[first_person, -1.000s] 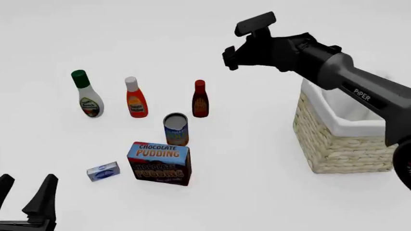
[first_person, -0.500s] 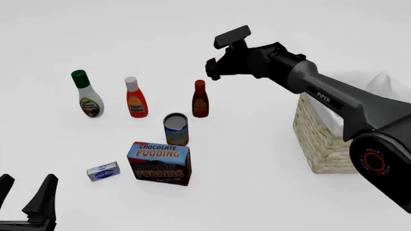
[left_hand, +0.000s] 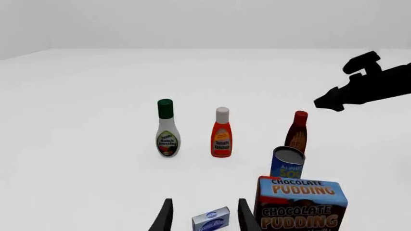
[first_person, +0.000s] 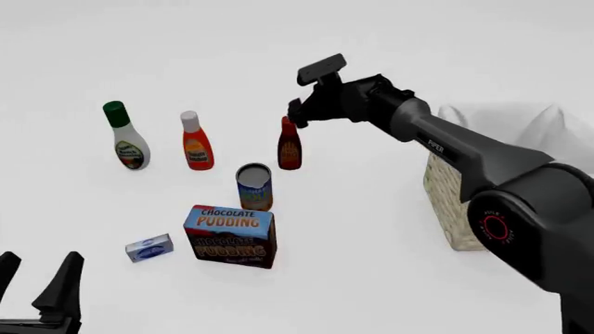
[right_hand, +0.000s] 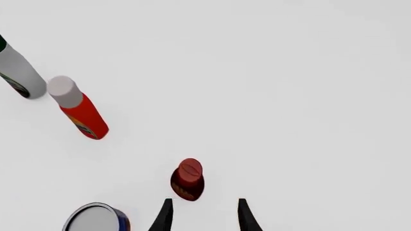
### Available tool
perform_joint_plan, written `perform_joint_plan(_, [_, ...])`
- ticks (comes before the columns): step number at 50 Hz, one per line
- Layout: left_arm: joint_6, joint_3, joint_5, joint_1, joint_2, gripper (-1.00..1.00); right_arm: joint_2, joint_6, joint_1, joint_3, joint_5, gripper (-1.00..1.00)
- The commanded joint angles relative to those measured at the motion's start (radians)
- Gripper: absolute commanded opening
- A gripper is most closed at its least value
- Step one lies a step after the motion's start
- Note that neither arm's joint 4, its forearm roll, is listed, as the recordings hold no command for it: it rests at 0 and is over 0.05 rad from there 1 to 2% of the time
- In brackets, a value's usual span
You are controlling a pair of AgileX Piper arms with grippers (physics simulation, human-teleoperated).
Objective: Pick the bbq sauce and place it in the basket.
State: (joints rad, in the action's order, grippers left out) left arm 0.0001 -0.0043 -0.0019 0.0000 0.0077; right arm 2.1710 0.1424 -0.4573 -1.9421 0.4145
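The bbq sauce [first_person: 289,145], a dark reddish-brown bottle with a red cap, stands upright on the table. It also shows in the left wrist view [left_hand: 297,134] and in the right wrist view [right_hand: 187,180]. My right gripper [first_person: 295,113] hangs open and empty just above and behind the bottle's cap; in its wrist view the gripper [right_hand: 205,201] has the bottle just ahead of its fingertips. The wicker basket [first_person: 444,186] with white lining stands at the right, largely hidden behind the right arm. My left gripper [first_person: 35,282] is open and empty at the near left corner.
A white bottle with a green cap [first_person: 125,139] and an orange-red bottle with a white cap [first_person: 196,145] stand left of the bbq sauce. A can [first_person: 254,186], a chocolate pudding box [first_person: 230,235] and a small blue-white box [first_person: 149,248] sit nearer to me.
My right arm has swung left and down from near the basket to just above the bbq sauce. The left arm and all objects have stayed still.
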Motion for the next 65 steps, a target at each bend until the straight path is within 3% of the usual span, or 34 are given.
perform_joint_plan(1, [0.000, 0.000, 0.000, 0.000, 0.000, 1.00, 0.057, -0.001, -0.005, -0.048, 0.016, 1.00])
perform_joint_plan(28, [0.000, 0.000, 0.000, 0.000, 0.000, 1.00, 0.191, -0.006, -0.028, -0.229, 0.085, 1.00])
perform_joint_plan(65, [0.000, 0.000, 0.000, 0.000, 0.000, 1.00, 0.301, 0.002, -0.034, -0.329, 0.122, 1.00])
